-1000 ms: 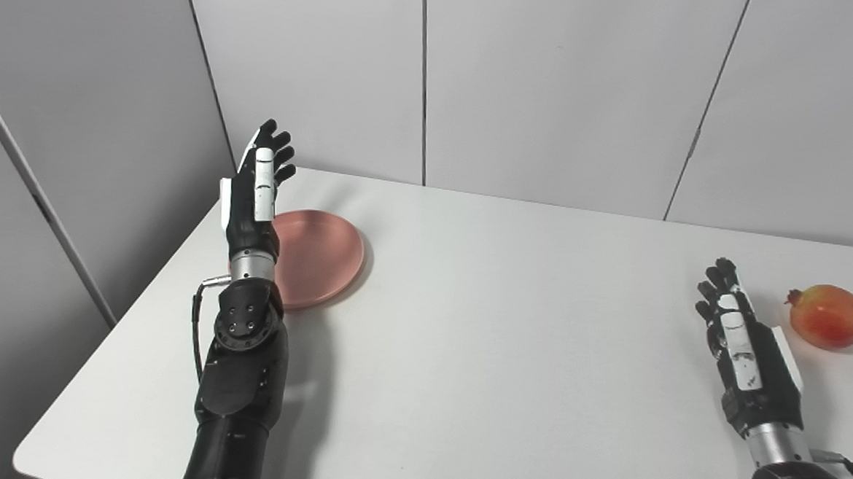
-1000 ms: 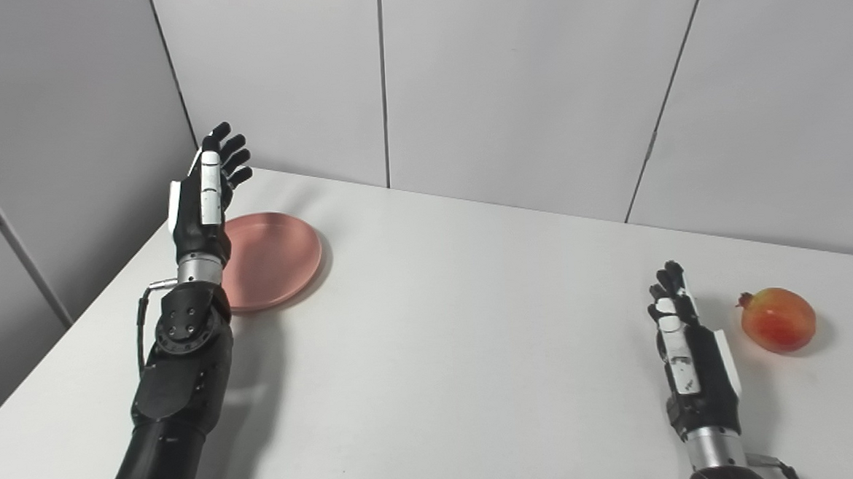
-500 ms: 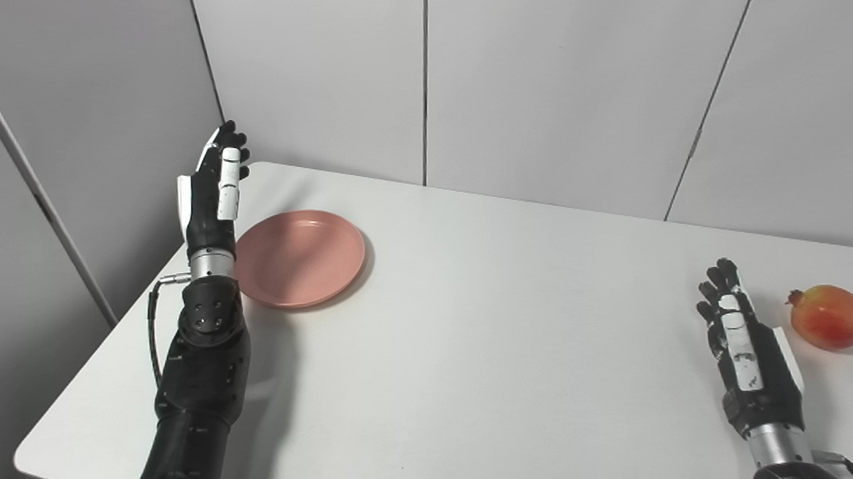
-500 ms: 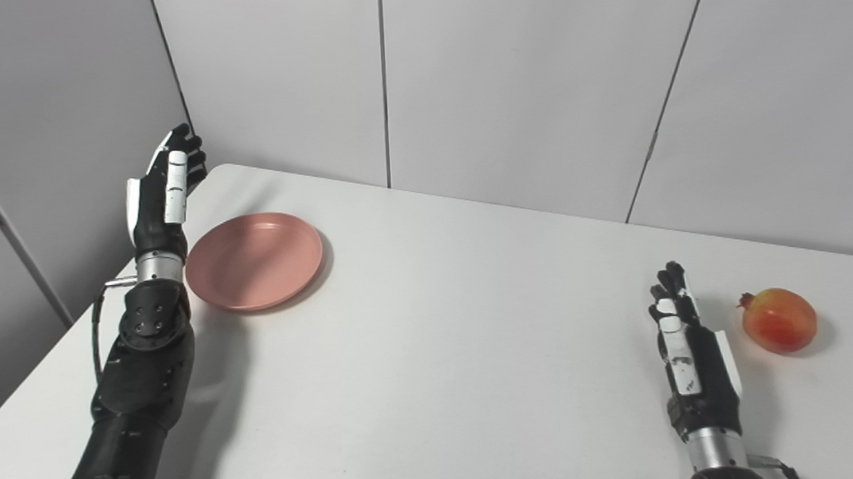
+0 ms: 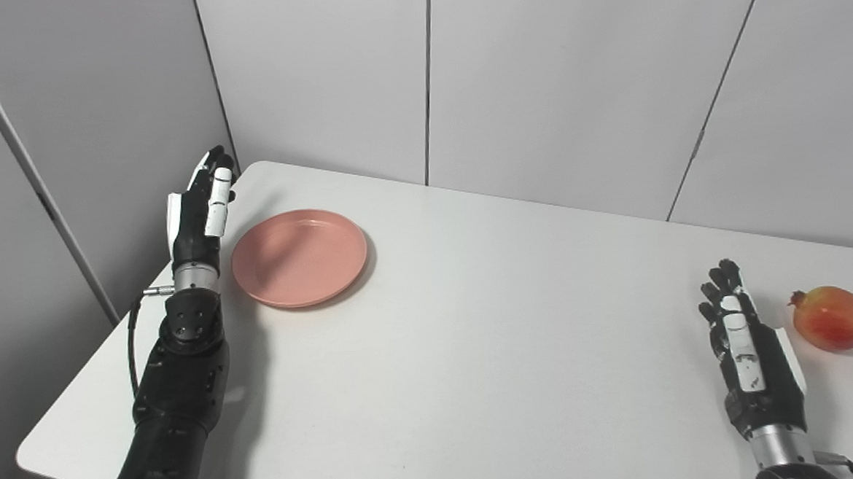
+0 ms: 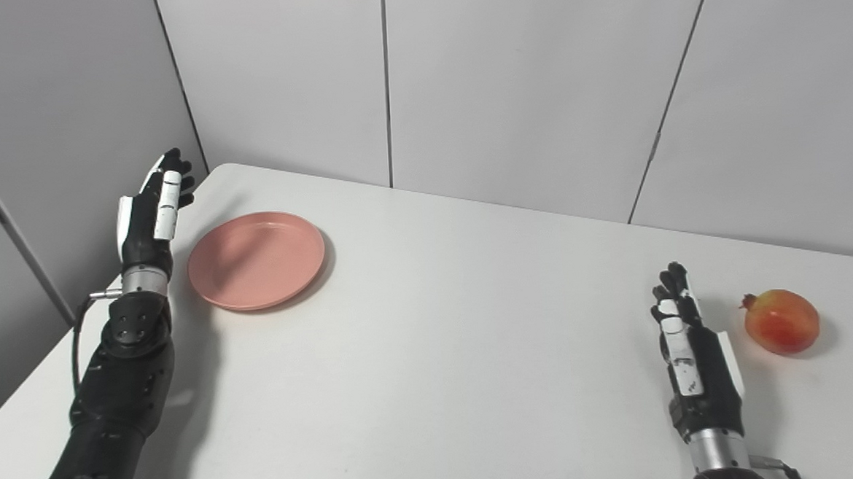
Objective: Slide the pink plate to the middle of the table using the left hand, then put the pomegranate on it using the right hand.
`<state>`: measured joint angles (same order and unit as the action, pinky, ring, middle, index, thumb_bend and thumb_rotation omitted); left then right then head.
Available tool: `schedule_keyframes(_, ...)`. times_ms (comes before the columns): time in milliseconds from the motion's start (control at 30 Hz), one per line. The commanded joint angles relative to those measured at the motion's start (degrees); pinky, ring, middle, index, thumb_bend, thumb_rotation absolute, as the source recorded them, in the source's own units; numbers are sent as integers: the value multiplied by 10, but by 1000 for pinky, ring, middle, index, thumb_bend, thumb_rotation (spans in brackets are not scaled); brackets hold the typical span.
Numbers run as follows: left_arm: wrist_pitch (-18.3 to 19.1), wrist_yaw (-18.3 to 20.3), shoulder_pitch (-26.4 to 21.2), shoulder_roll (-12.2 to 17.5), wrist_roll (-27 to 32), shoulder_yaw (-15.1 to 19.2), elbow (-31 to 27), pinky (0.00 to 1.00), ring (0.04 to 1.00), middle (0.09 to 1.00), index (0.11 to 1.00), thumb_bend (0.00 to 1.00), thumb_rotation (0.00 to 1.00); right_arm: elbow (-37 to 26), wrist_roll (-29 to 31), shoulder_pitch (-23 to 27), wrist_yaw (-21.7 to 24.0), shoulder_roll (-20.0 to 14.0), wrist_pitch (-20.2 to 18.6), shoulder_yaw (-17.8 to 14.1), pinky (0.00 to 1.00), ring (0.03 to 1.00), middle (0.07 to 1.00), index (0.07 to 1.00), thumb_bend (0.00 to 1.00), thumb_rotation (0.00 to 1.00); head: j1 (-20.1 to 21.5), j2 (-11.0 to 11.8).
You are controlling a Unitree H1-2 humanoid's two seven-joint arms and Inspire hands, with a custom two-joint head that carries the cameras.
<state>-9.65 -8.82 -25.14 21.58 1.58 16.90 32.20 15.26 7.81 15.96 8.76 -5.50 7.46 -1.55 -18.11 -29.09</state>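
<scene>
Left hand (image 5: 195,211) swung out past pink plate (image 5: 300,257), now just beside its outer rim, fingers open, empty: lined up for inward push. Right hand (image 5: 750,357) open, waiting near pomegranate (image 5: 831,318).

You are looking at a plain white, smooth-topped table (image 5: 476,354) with rounded corners, its bare surface spreading out ahead of and between both hands. Behind it, beyond the fingertips, stand pale grey wall panels (image 5: 557,79) split by thin dark vertical seams, and another grey panel (image 5: 85,140) closes off the side just outside the left hand.
</scene>
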Motion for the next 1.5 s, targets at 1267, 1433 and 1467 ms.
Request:
schedule_keyframes(1267, 1, 128, -62, -9, 168, 20, 114, 868, 886, 884, 869, 708, 1000, -27, -3, 8, -2, -7, 12, -5, 1000, 1000, 1000, 1000, 635, 886, -1, -9)
schedule_keyframes(1433, 3, 129, -61, -16, 162, 15, 104, 854, 877, 878, 867, 695, 1000, -29, 0, 8, -2, -6, 6, -6, 1000, 1000, 1000, 1000, 654, 875, -1, -9)
schedule_keyframes(1467, 4, 131, -61, -16, 161, 13, 103, 856, 879, 880, 869, 694, 1000, -30, -3, 8, -4, -6, 7, -6, 1000, 1000, 1000, 1000, 651, 876, -1, -9)
